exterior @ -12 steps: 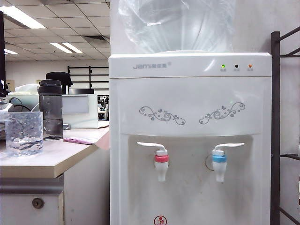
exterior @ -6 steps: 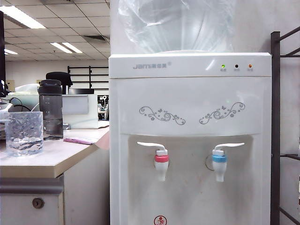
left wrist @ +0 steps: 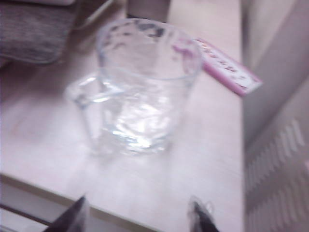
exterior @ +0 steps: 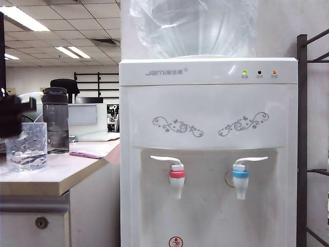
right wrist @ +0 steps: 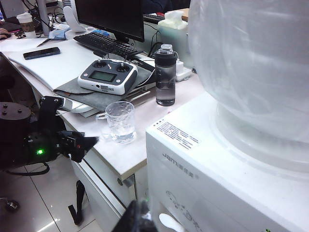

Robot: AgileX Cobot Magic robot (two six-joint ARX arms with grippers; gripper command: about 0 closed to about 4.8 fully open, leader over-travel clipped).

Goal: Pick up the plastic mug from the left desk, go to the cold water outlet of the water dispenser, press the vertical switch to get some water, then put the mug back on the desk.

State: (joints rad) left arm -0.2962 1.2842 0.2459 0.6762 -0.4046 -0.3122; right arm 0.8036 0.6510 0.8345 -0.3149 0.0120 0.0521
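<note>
Fingertips of the left gripper point(left wrist: 137, 217) stood spread wide apart, dark and blurred, with nothing between them. Ahead of the open jaws, near but not touching, the plastic mug point(left wrist: 140, 87) stood upright on the left desk point(left wrist: 212, 164), its thin clear handle point(left wrist: 84, 94) turned out to one side. Beyond the mug from the gripper lay a pink card point(left wrist: 227, 67), and a grey pad point(left wrist: 31, 29) sat off past the handle side.

From the exterior view the left gripper point(exterior: 13, 117) showed as a dark smear at the frame's edge, partly in front of the plastic mug point(exterior: 26, 146) on the left desk point(exterior: 56, 177). Behind the mug stood a smoky-grey bottle point(exterior: 55, 121) with a black lid. Well clear of that gripper, the water dispenser point(exterior: 208, 154) carried the cold water outlet point(exterior: 240, 182) with its blue collar and the vertical switch point(exterior: 252, 160) above it; a red-collared tap point(exterior: 177, 182) hung alongside.

Only a dark, blurred tip of the right gripper point(right wrist: 137, 217) appeared in its own wrist view, raised above the dispenser's top corner point(right wrist: 178, 140); it was closed. Well below it stood the mug point(right wrist: 119, 121) and the left arm point(right wrist: 53, 140) beside the desk edge.
</note>
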